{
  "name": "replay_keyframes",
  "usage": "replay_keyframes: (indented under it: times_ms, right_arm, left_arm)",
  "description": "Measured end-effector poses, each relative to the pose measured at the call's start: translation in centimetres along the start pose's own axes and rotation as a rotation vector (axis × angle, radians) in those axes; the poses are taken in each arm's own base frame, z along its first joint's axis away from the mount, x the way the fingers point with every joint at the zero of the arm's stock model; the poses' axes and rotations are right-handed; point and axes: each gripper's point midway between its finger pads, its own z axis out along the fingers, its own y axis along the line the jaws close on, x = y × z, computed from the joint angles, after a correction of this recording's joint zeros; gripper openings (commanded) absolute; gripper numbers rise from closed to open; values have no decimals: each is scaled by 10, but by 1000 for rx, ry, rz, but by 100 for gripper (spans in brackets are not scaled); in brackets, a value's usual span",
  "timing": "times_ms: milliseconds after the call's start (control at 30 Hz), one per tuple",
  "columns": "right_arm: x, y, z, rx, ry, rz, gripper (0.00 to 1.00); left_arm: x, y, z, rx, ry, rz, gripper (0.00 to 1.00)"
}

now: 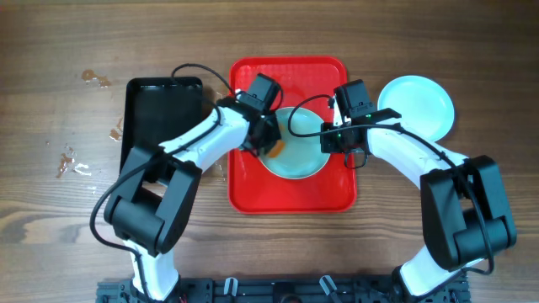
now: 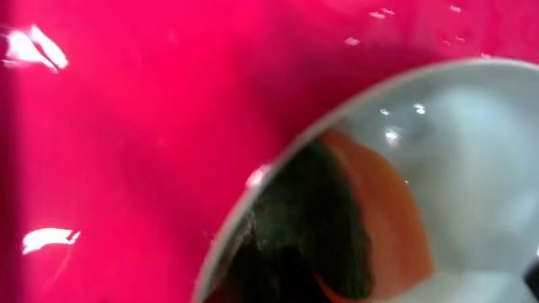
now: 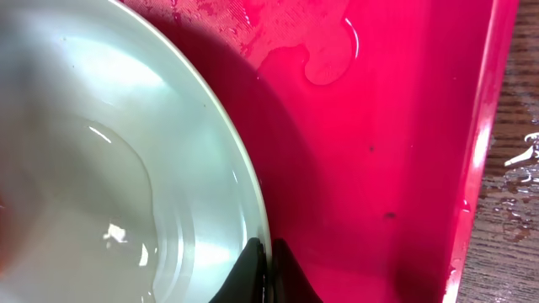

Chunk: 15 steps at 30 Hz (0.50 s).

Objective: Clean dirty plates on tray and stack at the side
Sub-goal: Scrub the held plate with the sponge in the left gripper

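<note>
A pale-blue plate (image 1: 299,151) lies on the red tray (image 1: 290,194). My right gripper (image 1: 333,139) is shut on the plate's right rim; the right wrist view shows the fingers (image 3: 269,261) pinching the rim of the wet plate (image 3: 126,168) over the tray (image 3: 379,126). My left gripper (image 1: 269,143) is at the plate's left edge, holding an orange sponge (image 1: 274,150) against it. The left wrist view shows the sponge (image 2: 379,210) with a dark side on the plate (image 2: 472,151). Another pale-blue plate (image 1: 417,105) sits on the table right of the tray.
A black tray (image 1: 164,109) lies left of the red tray. Water drops and bits (image 1: 93,80) lie on the wooden table at far left. A water puddle (image 3: 324,59) sits on the red tray.
</note>
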Motion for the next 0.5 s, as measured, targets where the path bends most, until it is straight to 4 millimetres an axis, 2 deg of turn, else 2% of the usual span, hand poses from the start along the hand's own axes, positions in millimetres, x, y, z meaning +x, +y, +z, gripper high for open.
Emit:
replay_keyframes:
  times_ms: [167, 267, 433, 500]
  right_arm:
    - [6, 14, 1, -46, 23, -18, 4]
    - [8, 17, 1, -58, 30, -19, 4]
    - [11, 12, 1, -37, 44, -8, 4]
    - [11, 7, 0, -24, 49, 0, 4]
  left_arm:
    - [-1, 23, -12, -143, 20, 6, 4]
    - [-4, 28, -22, -212, 39, 16, 4]
    - [-24, 35, -43, -297, -10, 17, 4]
    - [-32, 44, -50, -335, -35, 6, 4]
